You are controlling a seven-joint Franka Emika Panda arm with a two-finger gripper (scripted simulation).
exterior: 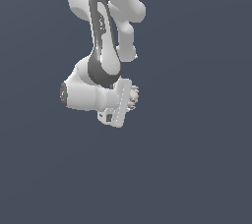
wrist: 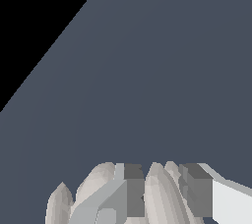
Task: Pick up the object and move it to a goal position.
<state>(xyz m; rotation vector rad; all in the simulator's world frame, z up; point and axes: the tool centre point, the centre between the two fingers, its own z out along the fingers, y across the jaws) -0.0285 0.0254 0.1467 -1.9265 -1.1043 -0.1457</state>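
Note:
The pale beige lumpy object (exterior: 134,96) sits between my gripper's fingers, mostly hidden behind the white hand in the exterior view. My gripper (exterior: 132,98) is held off the surface, turned sideways toward the exterior view's right. In the wrist view the object (wrist: 162,193) shows as rounded ridged lobes, with my gripper (wrist: 157,193) shut on it and the grey fingers (wrist: 197,188) pressed against its sides.
The white-and-grey arm (exterior: 101,36) comes down from the top of the exterior view. A plain dark blue-grey surface (exterior: 197,144) fills the background. In the wrist view the surface ends at a diagonal edge (wrist: 54,46) with black beyond it.

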